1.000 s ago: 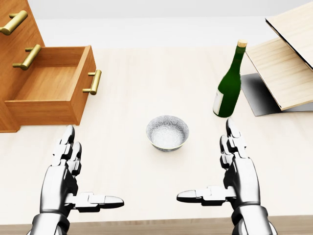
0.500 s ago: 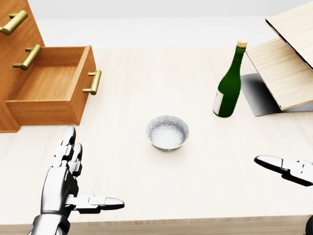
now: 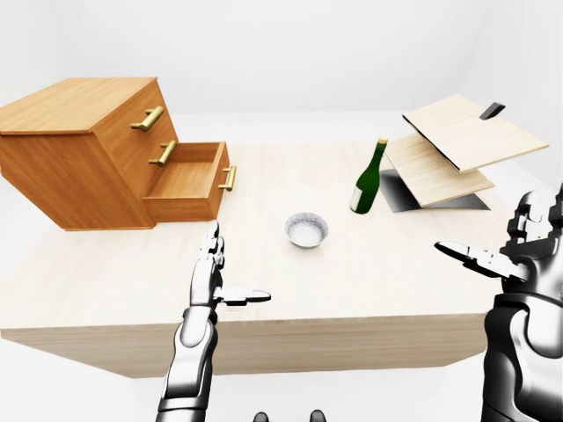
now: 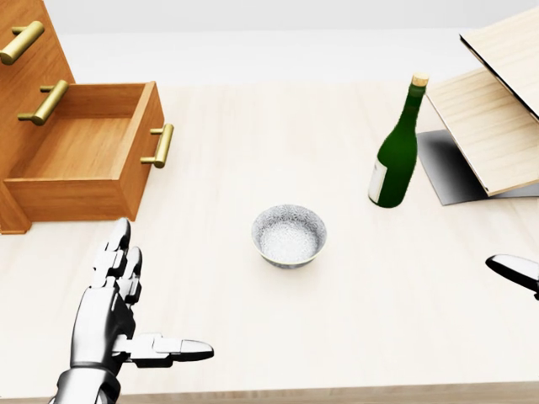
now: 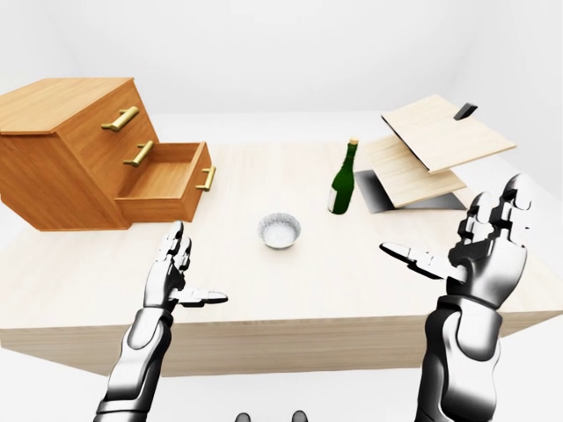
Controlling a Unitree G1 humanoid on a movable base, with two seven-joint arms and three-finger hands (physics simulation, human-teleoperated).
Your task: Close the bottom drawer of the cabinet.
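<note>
head view: bottom drawer (image 4: 80,160) pulled out; left hand (image 4: 114,311) open, apart.

A wooden cabinet (image 3: 75,163) of warm orange-brown sits at the far left of the pale table (image 3: 290,290). Its face carries three drawers, each with a brass bar handle. The upper two sit flush. The bottom drawer (image 4: 84,160) is pulled well out toward the right, its open box showing a bare wooden floor inside, and its handle (image 4: 159,145) stands on the drawer front, facing the middle of the table.
</note>
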